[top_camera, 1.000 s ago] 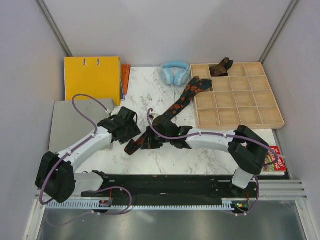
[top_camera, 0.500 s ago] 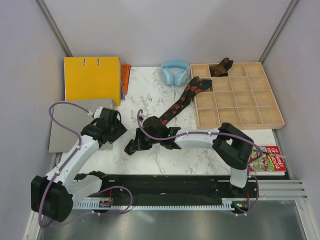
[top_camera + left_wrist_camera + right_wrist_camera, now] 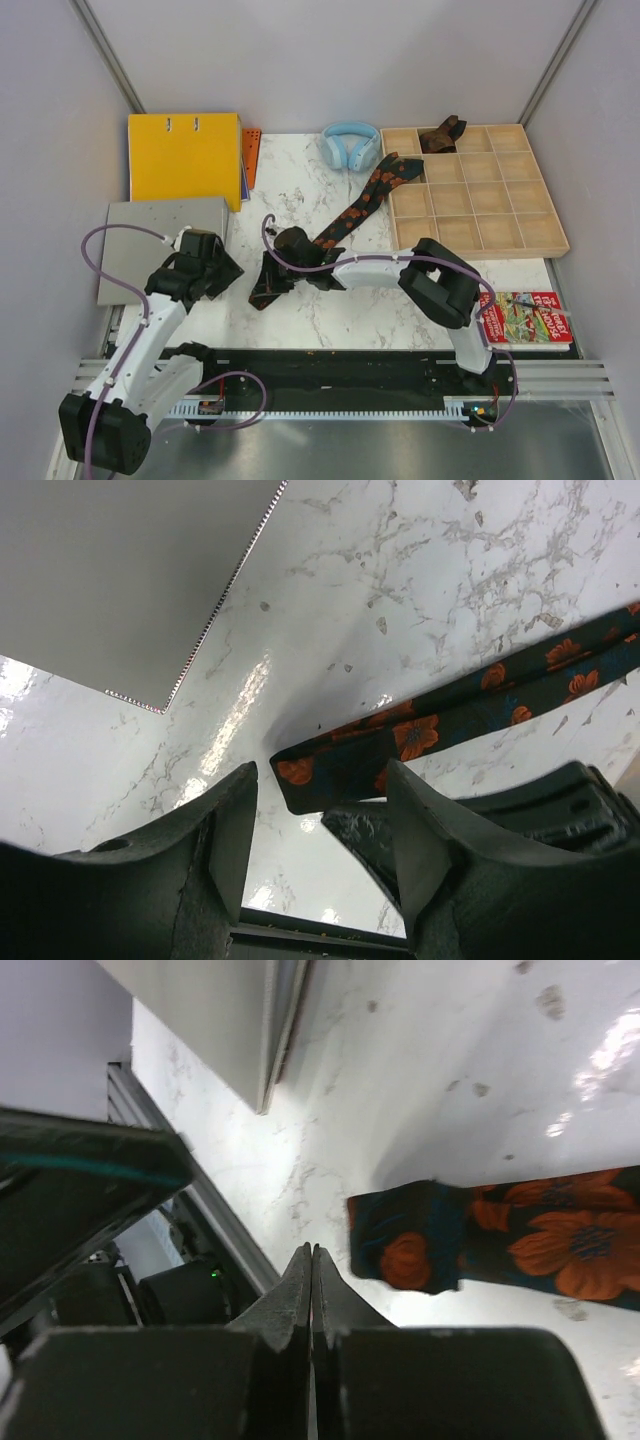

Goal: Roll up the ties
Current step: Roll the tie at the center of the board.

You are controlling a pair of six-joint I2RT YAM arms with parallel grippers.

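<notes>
The patterned tie (image 3: pixel 350 215) lies stretched almost full length across the marble table (image 3: pixel 330 325), so rolling has barely begun. Its near end is perhaps folded over once. The right gripper (image 3: pixel 312 1260) is just beside that end, clenched on nothing. The left gripper (image 3: pixel 320 780) hangs spread and empty. Farther off, the brown tie (image 3: pixel 440 135) sits bunched, apparently rolled, in a tray (image 3: pixel 480 250) compartment.

Pale grey walls (image 3: pixel 330 60) enclose the cell on three sides, and slim aluminium posts (image 3: pixel 106 55) run up the back corners. The counter (image 3: pixel 300 320) is white with grey marble veining, and even overhead light leaves soft glare patches on it. A matte grey sheet (image 3: pixel 130 265) lies at its left edge. A slotted metal rail (image 3: pixel 330 408) borders the near side.
</notes>
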